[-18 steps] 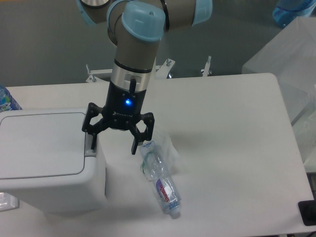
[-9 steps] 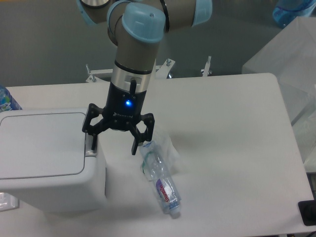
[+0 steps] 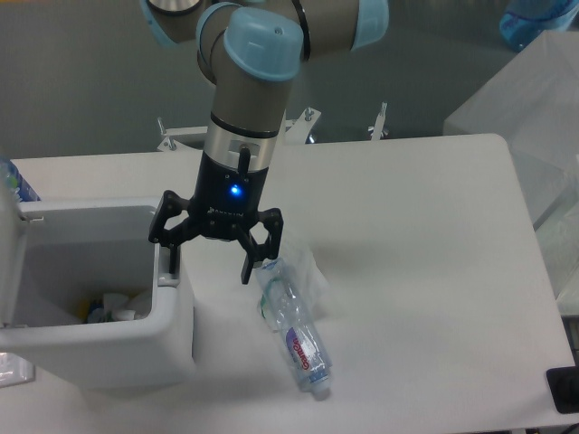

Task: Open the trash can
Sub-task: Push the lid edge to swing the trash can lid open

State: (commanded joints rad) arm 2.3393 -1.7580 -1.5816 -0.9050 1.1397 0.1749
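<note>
At the far left edge the lid (image 3: pixel 9 258) of the trash can (image 3: pixel 118 348) stands swung up, seen nearly edge-on, and behind it a bit of a blue-capped bottle (image 3: pixel 13 181) peeks out. The trash can itself, a white boxy bin with rounded corners, sits on the left part of the white table (image 3: pixel 407 235), its mouth open to view; inside, at the bottom, lie a few pale items with a touch of yellow and green, too small to name. On the bin's right rim sits the small grey push tab (image 3: pixel 166 268), and the left finger of the gripper (image 3: pixel 210 265) hangs right at it, though contact cannot be judged. The gripper's two black fingers are spread wide apart, holding nothing, one over the bin's right rim and the other just off its side above the table. A blue light glows on the gripper body. Just right of that finger a crushed clear plastic bottle (image 3: pixel 291 325) with a purple label lies on its side on the table.
</note>
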